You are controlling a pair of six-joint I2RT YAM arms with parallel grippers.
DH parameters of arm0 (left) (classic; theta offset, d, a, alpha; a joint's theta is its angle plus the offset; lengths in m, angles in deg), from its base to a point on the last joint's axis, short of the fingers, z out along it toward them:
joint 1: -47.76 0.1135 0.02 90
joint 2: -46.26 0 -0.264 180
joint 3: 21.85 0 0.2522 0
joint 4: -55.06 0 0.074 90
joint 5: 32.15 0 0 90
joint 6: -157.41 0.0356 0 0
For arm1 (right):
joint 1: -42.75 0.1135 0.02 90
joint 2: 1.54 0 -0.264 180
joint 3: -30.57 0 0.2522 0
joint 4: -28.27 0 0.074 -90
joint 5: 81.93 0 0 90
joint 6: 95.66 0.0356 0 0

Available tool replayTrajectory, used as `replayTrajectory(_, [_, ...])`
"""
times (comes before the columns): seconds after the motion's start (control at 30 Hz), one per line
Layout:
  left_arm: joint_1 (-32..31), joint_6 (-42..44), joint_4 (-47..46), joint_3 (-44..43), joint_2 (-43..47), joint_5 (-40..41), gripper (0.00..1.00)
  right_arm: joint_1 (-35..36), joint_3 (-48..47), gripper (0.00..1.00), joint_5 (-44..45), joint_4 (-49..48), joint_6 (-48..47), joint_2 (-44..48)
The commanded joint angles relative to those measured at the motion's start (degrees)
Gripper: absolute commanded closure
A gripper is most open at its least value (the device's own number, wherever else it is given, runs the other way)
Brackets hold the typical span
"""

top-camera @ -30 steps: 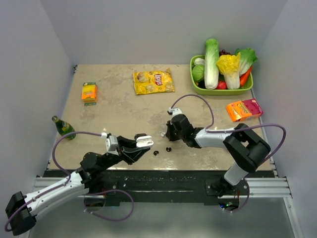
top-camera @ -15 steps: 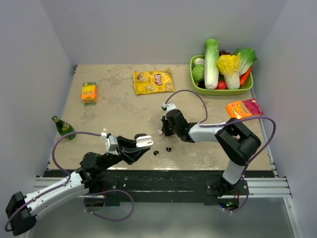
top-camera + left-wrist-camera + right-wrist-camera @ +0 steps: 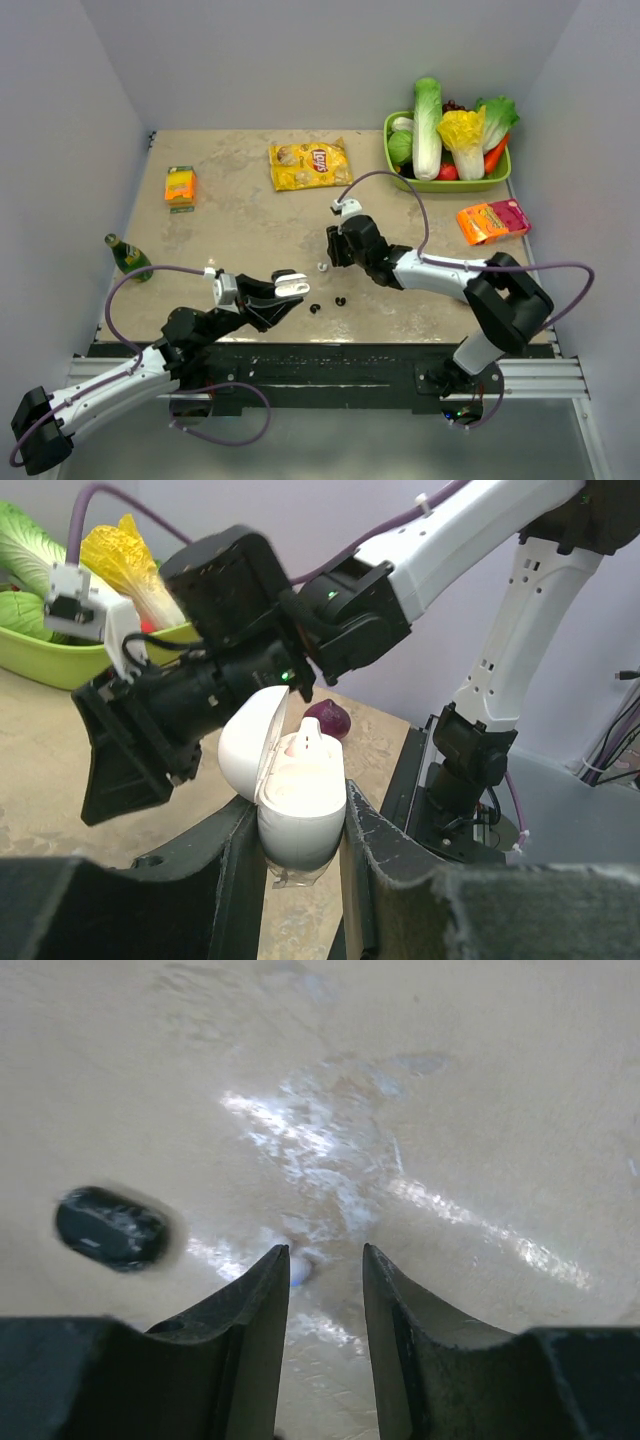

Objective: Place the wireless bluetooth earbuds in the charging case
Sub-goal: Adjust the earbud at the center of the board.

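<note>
The white charging case (image 3: 300, 800) stands between the fingers of my left gripper (image 3: 296, 832), which is shut on it, with its lid (image 3: 245, 742) hinged open. In the top view the case (image 3: 291, 287) hangs just above the table's near edge. My right gripper (image 3: 325, 1256) is open, tips close over the table. A tiny whitish earbud (image 3: 300, 1273) lies on the table against the left finger's tip, not gripped. It also shows in the top view as the whitish earbud (image 3: 322, 267). A dark earbud (image 3: 110, 1228) lies to the left. Two dark earbuds (image 3: 314, 308) (image 3: 340, 300) sit near the case.
A yellow chip bag (image 3: 311, 165) and an orange box (image 3: 180, 185) lie at the back. A green basket (image 3: 400, 175) of vegetables stands at the back right, an orange-pink packet (image 3: 492, 220) right of centre, and a green bottle (image 3: 128, 256) at the left edge.
My right gripper has swung slightly up, and its jaws have parted, with the whitish earbud on the table at its tips. The left arm with the case has not moved.
</note>
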Motion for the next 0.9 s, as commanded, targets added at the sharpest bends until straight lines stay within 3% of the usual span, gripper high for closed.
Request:
replayTrajectory(0.0, [0.13, 0.14, -2.35, 0.76, 0.62, 0.43, 1.00, 2.92, -0.54, 0.62, -5.22, 0.48, -5.20, 4.36])
replayTrajectory(0.23, [0.13, -0.48, -3.14, 0.94, -0.17, -0.01, 1.00, 5.39, -1.16, 0.63, -9.65, 2.42, -8.81, 1.02])
replayTrajectory(0.87, [0.04, -1.09, -4.37, 1.99, -0.09, -0.27, 1.00, 6.27, -4.94, 0.59, -7.28, 2.51, -10.39, -4.52])
